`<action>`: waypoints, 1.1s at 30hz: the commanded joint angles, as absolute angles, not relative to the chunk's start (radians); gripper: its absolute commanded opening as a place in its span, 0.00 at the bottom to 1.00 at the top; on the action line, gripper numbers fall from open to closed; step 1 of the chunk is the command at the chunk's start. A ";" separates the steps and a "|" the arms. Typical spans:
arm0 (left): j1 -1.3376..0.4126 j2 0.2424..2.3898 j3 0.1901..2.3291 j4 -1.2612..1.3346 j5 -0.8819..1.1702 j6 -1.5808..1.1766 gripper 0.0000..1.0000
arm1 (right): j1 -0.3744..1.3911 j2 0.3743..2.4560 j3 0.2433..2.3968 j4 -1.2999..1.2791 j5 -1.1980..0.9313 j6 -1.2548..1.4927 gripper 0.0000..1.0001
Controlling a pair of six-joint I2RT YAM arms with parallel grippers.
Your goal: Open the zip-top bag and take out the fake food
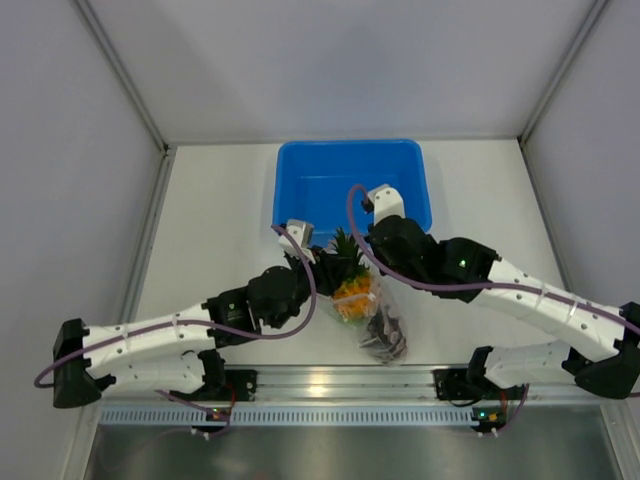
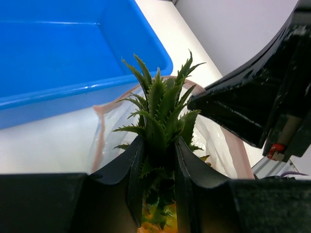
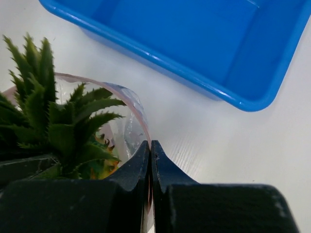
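The clear zip-top bag (image 1: pixel 378 318) lies in front of the blue tub with its mouth open; its pink zip strip (image 3: pixel 137 112) curves round the opening. An orange pineapple (image 1: pixel 354 297) with a green spiky crown (image 2: pixel 163 104) sticks out of the mouth. My left gripper (image 2: pixel 156 141) is shut on the crown's base. My right gripper (image 3: pixel 150 145) is shut on the bag's zip rim at the right side of the mouth. A dark purple grape bunch (image 1: pixel 384 334) lies deeper in the bag. The green round fruit is hidden.
An empty blue tub (image 1: pixel 350 185) stands just behind the bag, its near rim close to both grippers. The white table (image 1: pixel 210 230) is walled left, right and behind. A metal rail (image 1: pixel 330 385) runs along the front edge.
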State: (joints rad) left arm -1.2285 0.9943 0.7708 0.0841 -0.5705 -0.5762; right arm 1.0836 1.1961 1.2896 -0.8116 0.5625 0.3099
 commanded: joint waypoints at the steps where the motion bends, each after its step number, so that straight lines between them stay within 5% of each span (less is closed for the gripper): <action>1: -1.233 0.950 0.801 0.187 -0.621 -0.586 0.00 | 1.083 1.163 1.253 -0.795 0.569 0.357 0.00; 11: -1.232 0.845 0.844 0.198 -0.659 -0.586 0.00 | 1.042 1.131 1.184 -0.736 0.699 0.471 0.00; 26: -1.207 0.908 1.000 0.215 -1.086 -0.401 0.00 | 1.035 1.046 1.183 -0.801 0.779 0.497 0.00; 33: -1.076 0.933 1.029 0.150 -0.941 -0.534 0.00 | 1.034 0.999 1.180 -0.801 0.789 0.488 0.00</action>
